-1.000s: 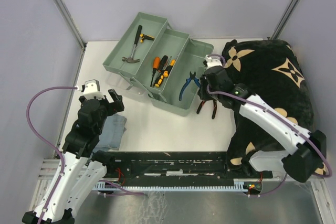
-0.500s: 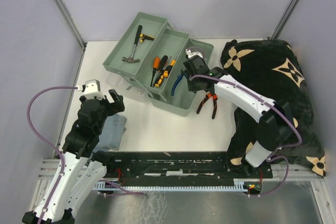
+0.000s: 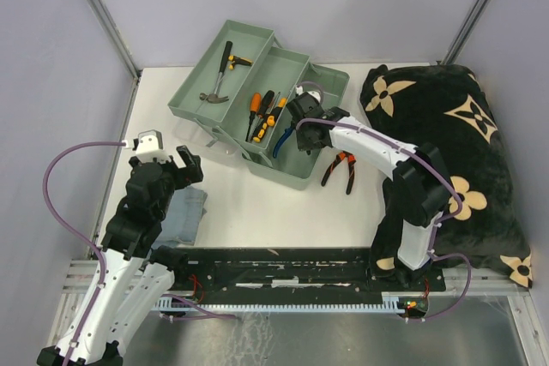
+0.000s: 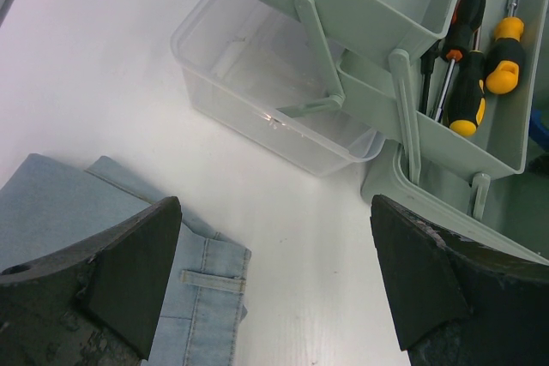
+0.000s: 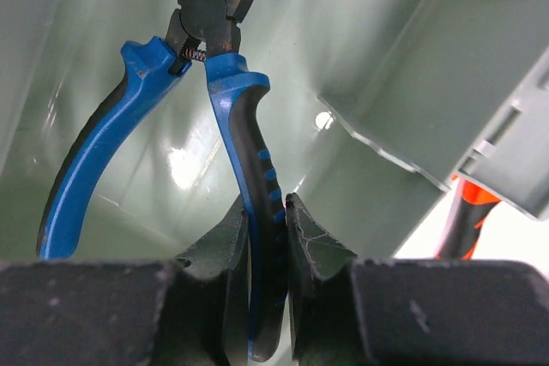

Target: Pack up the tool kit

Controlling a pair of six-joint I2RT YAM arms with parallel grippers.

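Left end effector (image 4: 274, 285): rough dark fingers wide apart, empty, over folded grey-blue denim cloth (image 4: 77, 203), well apart from tools

Right end effector (image 5: 266, 212): clamped on one ribbed handle of blue rubber-grip steel cutting pliers (image 5: 244, 135); long axis straight out from fingers, cutter head foremost, within deep bottom compartment of smooth pale grey-green toolbox (image 3: 330, 83); release there seems next

Orange-black pliers (image 3: 341, 167) on white worktop (image 3: 283, 212), just right of box, nearer right arm

Farther trays: orange-black screwdrivers (image 3: 262, 113), small hammer (image 3: 219, 75)

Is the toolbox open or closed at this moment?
Open: the toolbox is folded out, hammer and screwdrivers exposed, and the right gripper holds blue pliers inside its lowest compartment.
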